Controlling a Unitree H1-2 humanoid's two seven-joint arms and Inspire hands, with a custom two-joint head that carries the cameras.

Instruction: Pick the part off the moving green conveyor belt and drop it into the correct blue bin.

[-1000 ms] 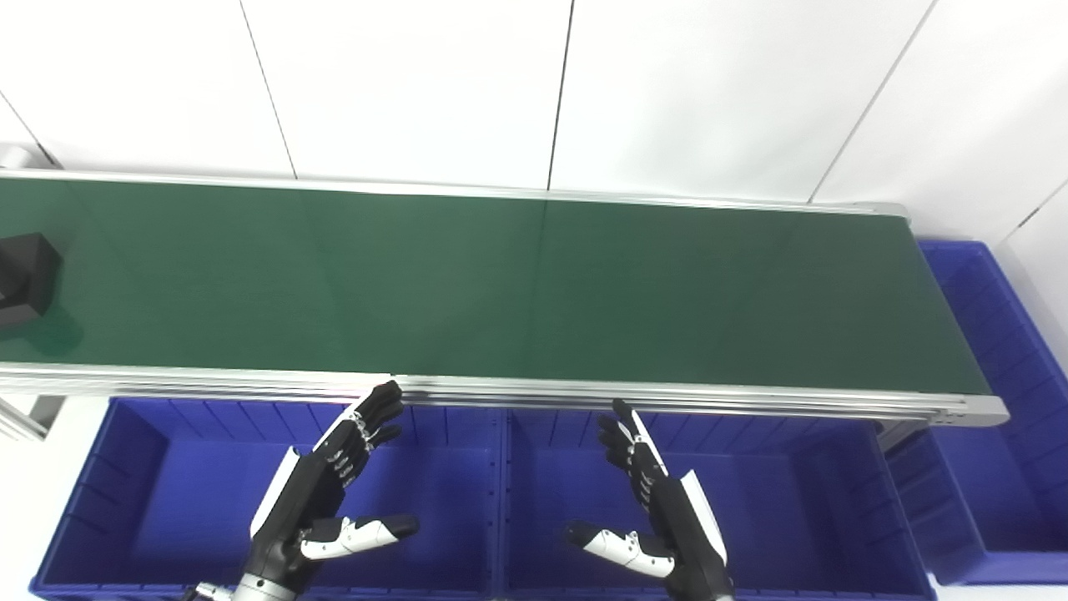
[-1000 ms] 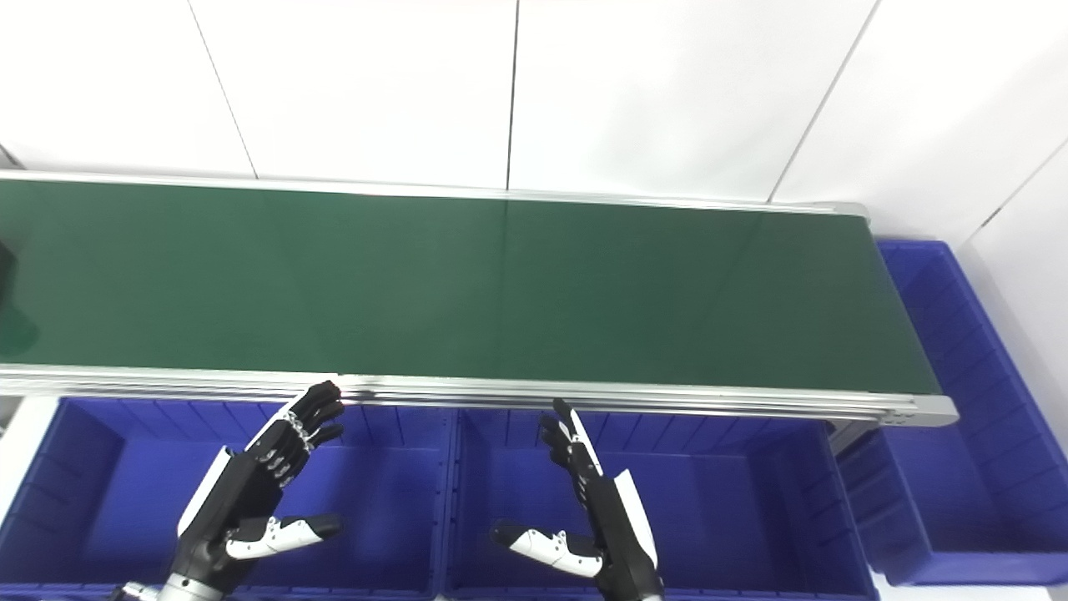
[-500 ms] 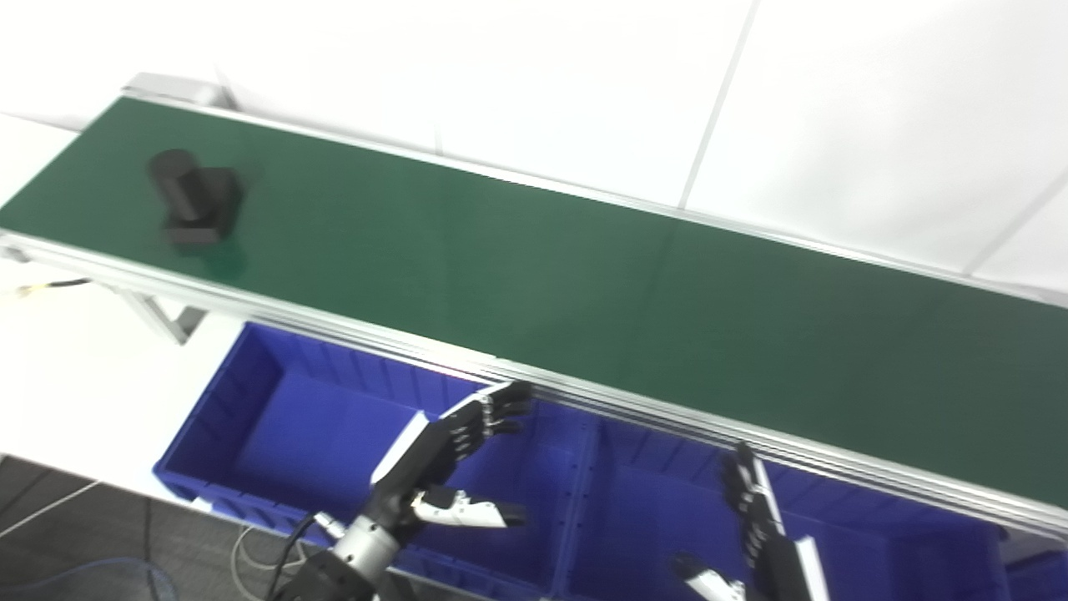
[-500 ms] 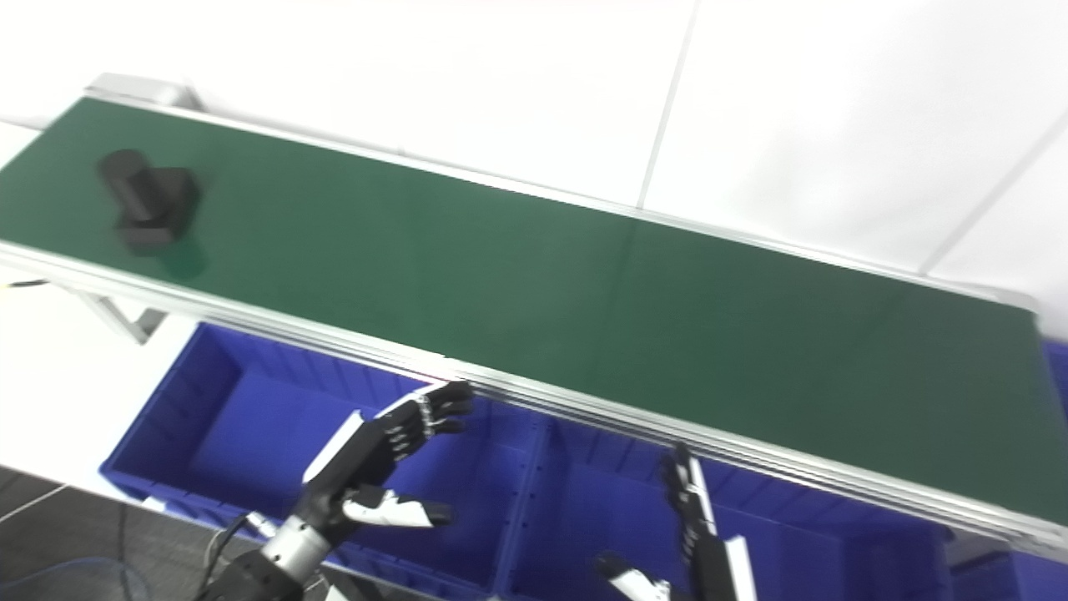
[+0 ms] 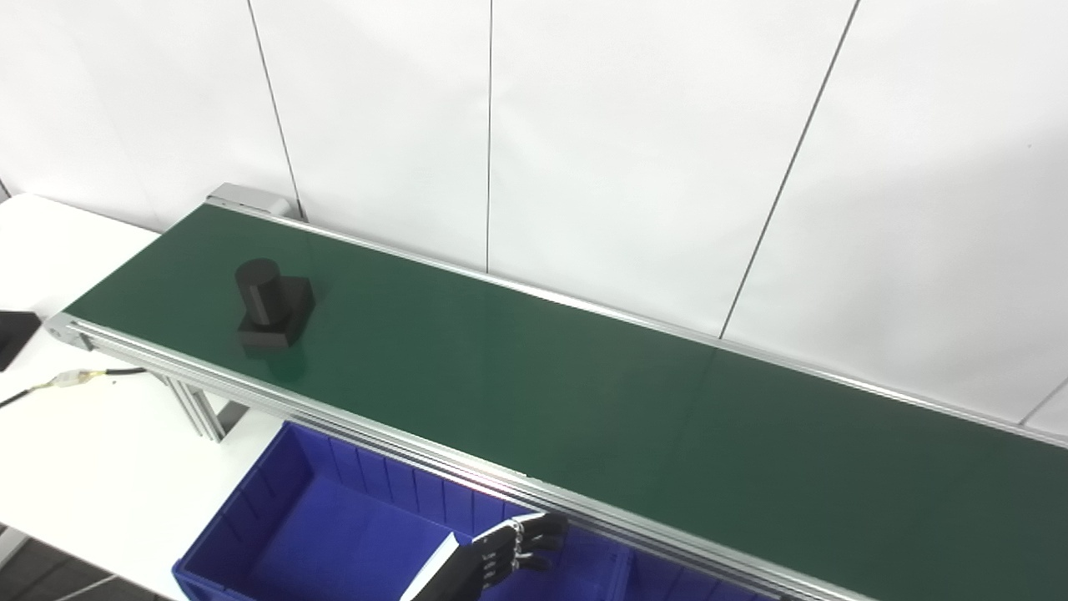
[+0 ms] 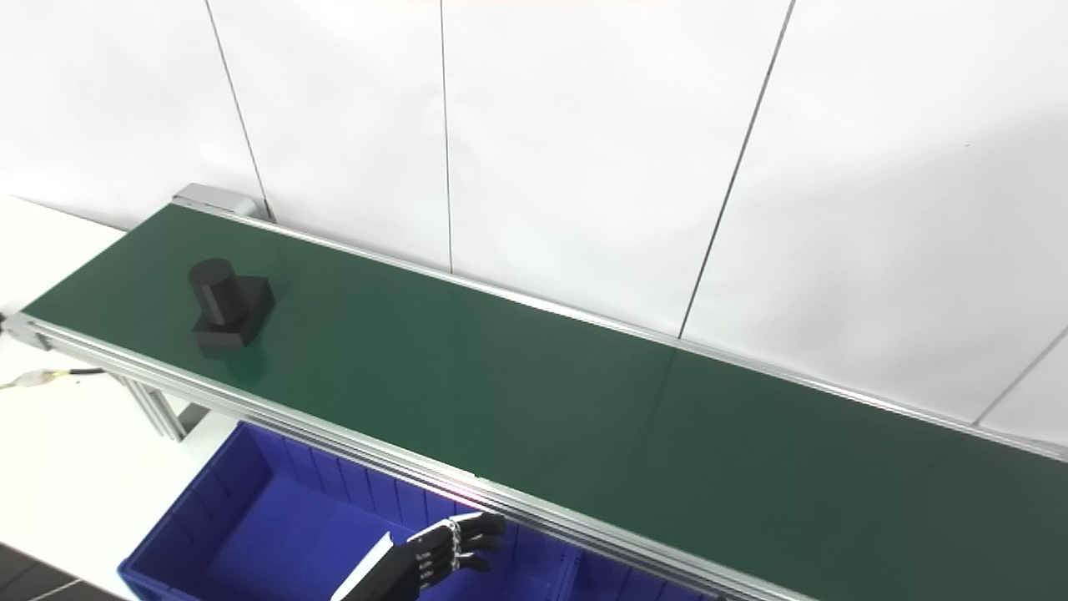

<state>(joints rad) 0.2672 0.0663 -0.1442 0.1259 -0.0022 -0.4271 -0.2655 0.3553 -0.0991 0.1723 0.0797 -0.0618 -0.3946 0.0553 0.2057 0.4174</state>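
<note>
The part (image 5: 271, 302), a black block with an upright cylinder, rides the belt (image 5: 584, 409) at its 10 o'clock end. The left hand (image 6: 434, 555) waits empty, fingers apart, over the bin (image 5: 275, 534) at 6 o'clock, positioned for interception. The right hand is out of view.

My left hand (image 5: 492, 563) is hovering over the blue bin (image 5: 275, 509), just short of the belt's near rail (image 5: 400, 442) at twelve o'clock; that rail is standing between me and the belt (image 5: 584, 401). The belt is lying bare from there out to ten o'clock, where the black part (image 5: 271, 305) is sitting alone. The wall (image 5: 584, 150) is closing off the far side.
</note>
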